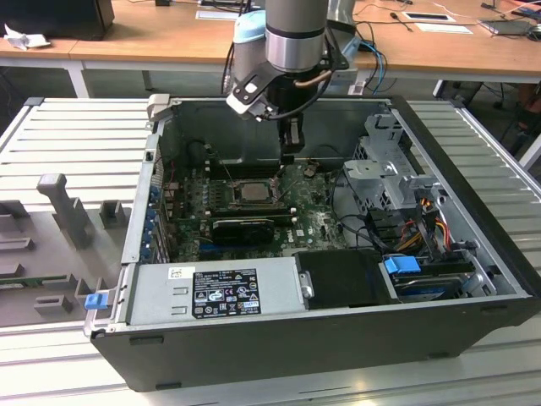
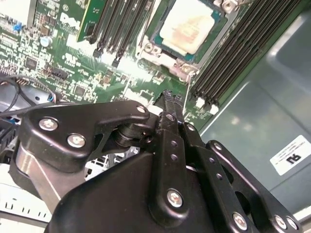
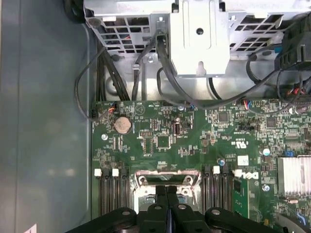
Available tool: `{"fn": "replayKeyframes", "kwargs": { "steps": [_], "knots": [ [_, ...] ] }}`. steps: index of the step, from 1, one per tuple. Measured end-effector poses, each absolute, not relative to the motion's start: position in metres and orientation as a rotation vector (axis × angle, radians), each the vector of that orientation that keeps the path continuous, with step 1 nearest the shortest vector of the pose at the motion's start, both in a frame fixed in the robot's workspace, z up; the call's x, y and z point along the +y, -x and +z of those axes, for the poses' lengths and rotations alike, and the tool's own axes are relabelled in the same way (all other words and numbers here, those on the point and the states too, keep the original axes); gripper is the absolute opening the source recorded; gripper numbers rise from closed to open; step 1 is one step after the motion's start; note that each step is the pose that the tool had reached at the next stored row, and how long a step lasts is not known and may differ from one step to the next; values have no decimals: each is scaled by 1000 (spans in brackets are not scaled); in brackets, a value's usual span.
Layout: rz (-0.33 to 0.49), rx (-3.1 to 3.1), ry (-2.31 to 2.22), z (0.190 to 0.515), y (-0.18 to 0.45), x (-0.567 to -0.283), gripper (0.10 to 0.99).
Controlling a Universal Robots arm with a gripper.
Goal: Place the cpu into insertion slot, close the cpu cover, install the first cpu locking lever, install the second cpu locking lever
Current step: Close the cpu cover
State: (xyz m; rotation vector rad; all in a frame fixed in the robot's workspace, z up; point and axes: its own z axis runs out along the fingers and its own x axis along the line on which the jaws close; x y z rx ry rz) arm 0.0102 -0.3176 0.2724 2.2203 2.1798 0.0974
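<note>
The gripper (image 2: 170,97) was closed, its two black, bolt-studded fingers pressed flat together with nothing between them. In the exterior view it hung over the green motherboard (image 1: 317,222), just off the far corner of the insertion slot (image 1: 224,196) on that view's right. The cpu (image 2: 190,25) lay in that slot, a flat square with a pale, dull metal top and a faint tan smear across it. Around it sat the cpu cover (image 2: 163,59), a thin silvery frame of bright stamped metal; whether it was latched I could not tell. Long black memory slots (image 3: 111,194) with white end clips ran beside the socket on both sides. Writing was plentiful. There was a large black-and-white label (image 1: 224,292) crowded with marks on the grey steel power supply, and a white sticker (image 2: 290,155) with black print on the smooth grey-green inner side wall of the case. White lettering (image 3: 243,160) was silk-screened onto the board beside the slots. A round silver coin cell (image 3: 122,125) sat in the board, and a finned, bright aluminium heatsink (image 3: 294,174) stood near one edge. Black cables (image 3: 104,73) looped down from a perforated sheet-metal drive cage (image 3: 199,39). In the exterior view the open black computer case (image 1: 279,347) rested on a ribbed grey metal table (image 1: 76,127), with a small blue clip (image 1: 95,299) at its near corner on that view's left.
</note>
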Motion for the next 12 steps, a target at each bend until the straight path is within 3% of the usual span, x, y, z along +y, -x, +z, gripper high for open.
{"fn": "replayKeyframes", "kwargs": {
  "steps": [12],
  "knots": [
    [95, 2181, -2221, 272, -34, -318, 106]
  ]
}}
